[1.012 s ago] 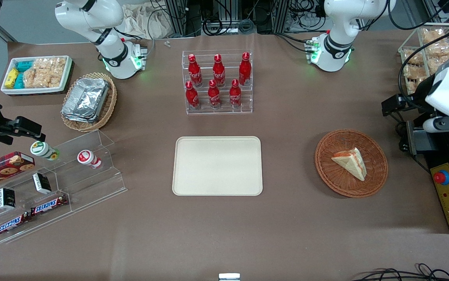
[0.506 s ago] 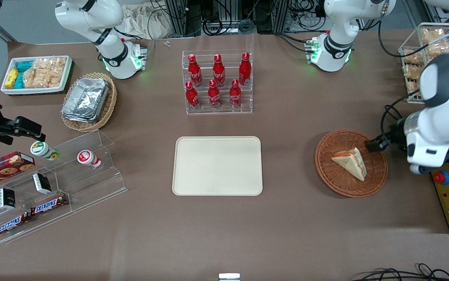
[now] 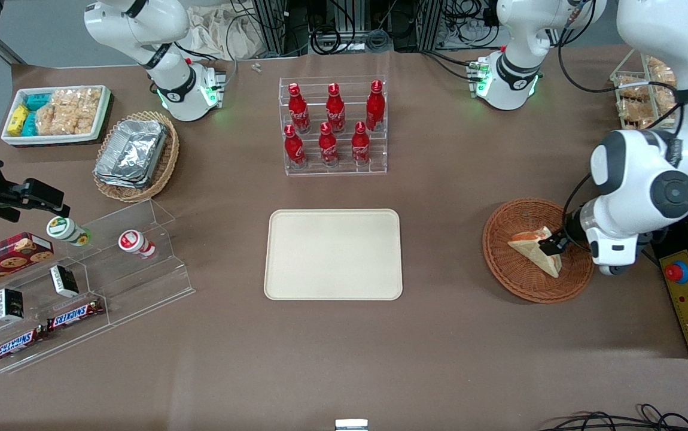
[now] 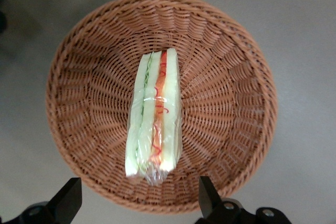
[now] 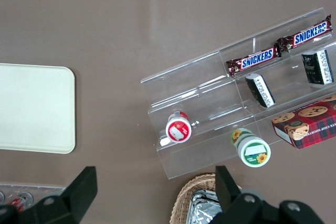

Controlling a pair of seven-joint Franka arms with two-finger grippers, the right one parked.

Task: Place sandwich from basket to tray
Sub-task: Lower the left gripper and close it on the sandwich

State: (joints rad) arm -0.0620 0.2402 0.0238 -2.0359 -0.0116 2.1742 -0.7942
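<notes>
The sandwich (image 4: 154, 116) stands on its edge in the middle of the basket (image 4: 236, 72). My gripper (image 4: 137, 203) hovers above it, fingers spread wide and holding nothing. I would centre them across the thin bread faces, go down straight, and close softly so the wrap does not slip. The tray (image 3: 332, 254) waits well apart.

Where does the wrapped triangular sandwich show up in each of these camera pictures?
Front view: the clear-wrapped triangular sandwich lies in the round reddish-brown wicker basket, under the left arm's hand.
Left wrist view: seen edge-on, mid-basket, hand open above.
Right wrist view: not in it.
Shared landmark: the basket.
</notes>
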